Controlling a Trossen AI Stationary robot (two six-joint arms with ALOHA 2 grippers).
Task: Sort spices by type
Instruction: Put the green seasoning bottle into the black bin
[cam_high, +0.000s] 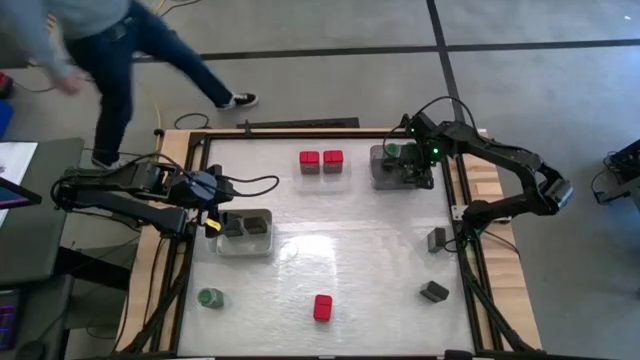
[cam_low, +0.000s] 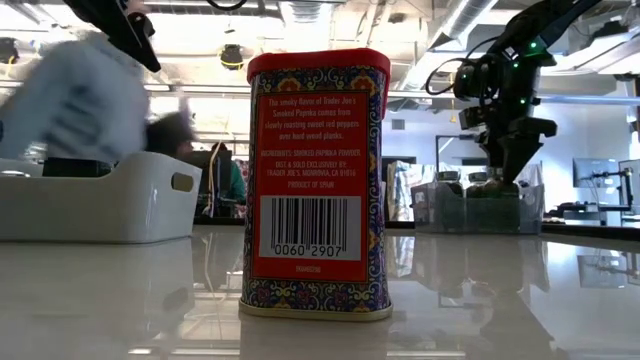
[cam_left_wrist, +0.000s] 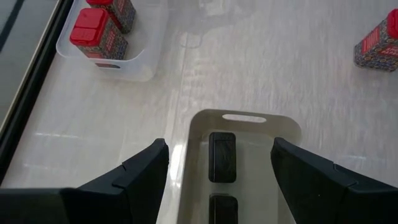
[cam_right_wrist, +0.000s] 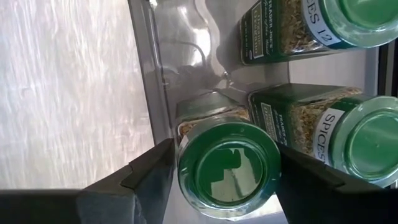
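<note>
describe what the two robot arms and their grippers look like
Both arms are dark, almost black, built from jointed segments with black cables looping alongside them. The left gripper has two broad, dark, angular fingers with flat inner faces and a small yellow mark near it. The right gripper has the same dark wedge-shaped fingers, and small green lights glow on the arm above it.

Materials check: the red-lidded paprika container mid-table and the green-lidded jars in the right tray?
Red-lidded paprika container: likely printed metal tin, glossy; rolled base rim, paper-like label. Green-lidded jars: clear glass or plastic, unclear which, since the herbs show through; lids look like smooth glossy plastic that mirrors the gripper.
</note>
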